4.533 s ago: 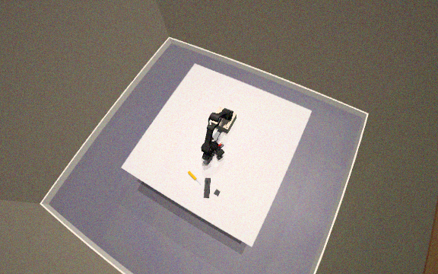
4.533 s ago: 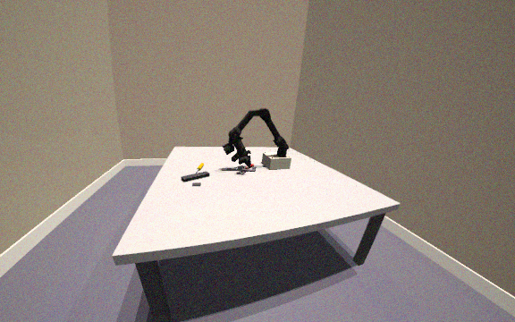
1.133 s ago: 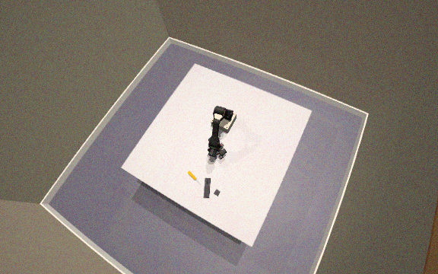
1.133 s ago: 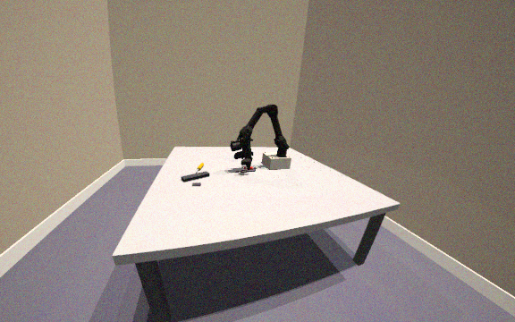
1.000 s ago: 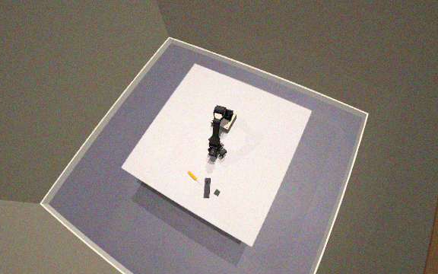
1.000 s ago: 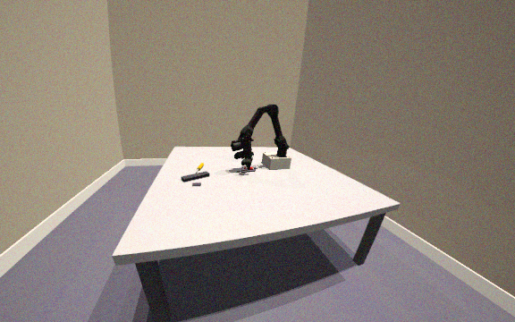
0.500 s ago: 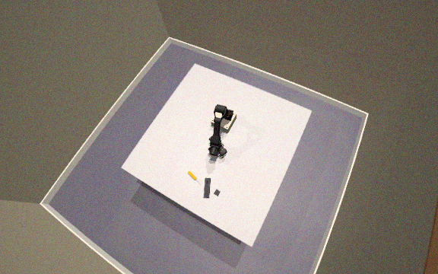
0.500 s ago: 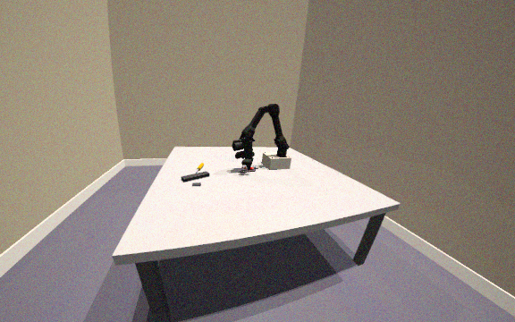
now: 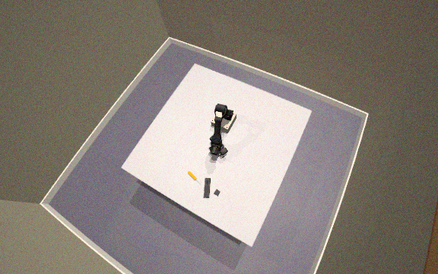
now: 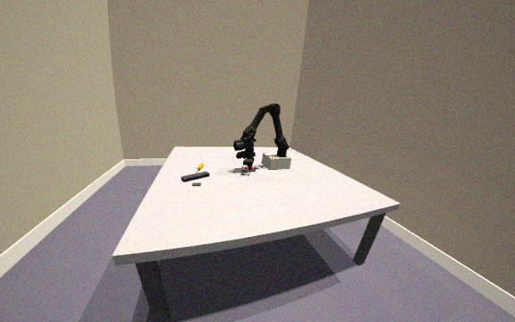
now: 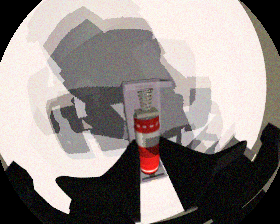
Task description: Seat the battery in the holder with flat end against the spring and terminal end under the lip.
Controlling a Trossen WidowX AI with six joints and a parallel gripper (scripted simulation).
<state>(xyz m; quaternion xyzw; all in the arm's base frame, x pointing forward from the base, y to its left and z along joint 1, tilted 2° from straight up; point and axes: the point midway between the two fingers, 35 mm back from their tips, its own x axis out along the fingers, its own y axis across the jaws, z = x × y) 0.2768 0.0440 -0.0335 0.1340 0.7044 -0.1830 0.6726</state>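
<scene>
The battery (image 11: pixel 150 159), red with a silver band, lies lengthwise over the holder (image 11: pixel 128 107) in the wrist view. Its grey end is at the coiled spring (image 11: pixel 145 98); whether they touch is hard to tell. The red end is toward the holder's near end, where a small dark part shows just beyond it. My gripper (image 11: pixel 147 141) (image 10: pixel 248 170) is shut on the battery, one black finger on each side of its middle. The fingers hide parts of the holder's side walls. How deep the battery sits and whether it is level cannot be told.
A yellow-handled screwdriver (image 9: pixel 192 175) (image 10: pixel 200 166), a long dark block (image 9: pixel 207 188) (image 10: pixel 195 176) and a small dark piece (image 9: pixel 217 192) (image 10: pixel 197 184) lie on the table beyond the gripper. A pale box-like base (image 10: pixel 276 161) stands at the arm's foot.
</scene>
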